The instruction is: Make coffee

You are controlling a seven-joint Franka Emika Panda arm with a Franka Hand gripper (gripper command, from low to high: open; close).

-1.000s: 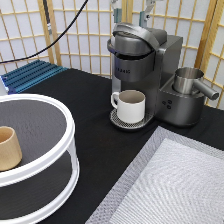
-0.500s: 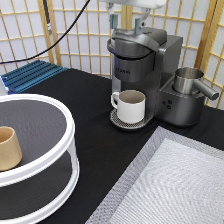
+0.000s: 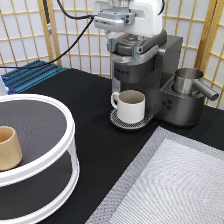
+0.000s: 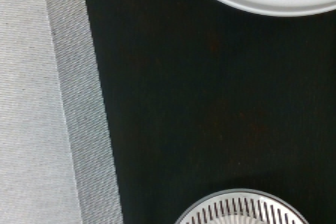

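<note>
The gripper (image 3: 125, 31) is seen at the upper centre of the exterior view, lowered directly over the top of the coffee machine (image 3: 145, 75). The jaws are wide and closed on nothing, seen below the white hand body. The coffee pod cannot be found in either view; it may sit in the round chamber under the hand, but this is not shown.

A white mug (image 3: 131, 106) stands on the drip tray (image 3: 120, 122) under the spout, handle toward the frame's left. A steel jug (image 3: 189, 82) rests on the machine's right-hand platform. At lower left, a tan cup (image 3: 9, 148) sits on the upper level of a white two-tier stand (image 3: 65, 125). A grey mat (image 3: 170, 185) fills the lower right.

In the wrist view only the black tabletop (image 4: 210, 100), the mat's edge (image 4: 45, 100), the slotted drip tray (image 4: 240, 210) and part of a white round rim are shown.

Risks are judged as follows: a pod seated crooked could jam the lid; a hard downward push could shift the machine and displace the mug from the spout.
</note>
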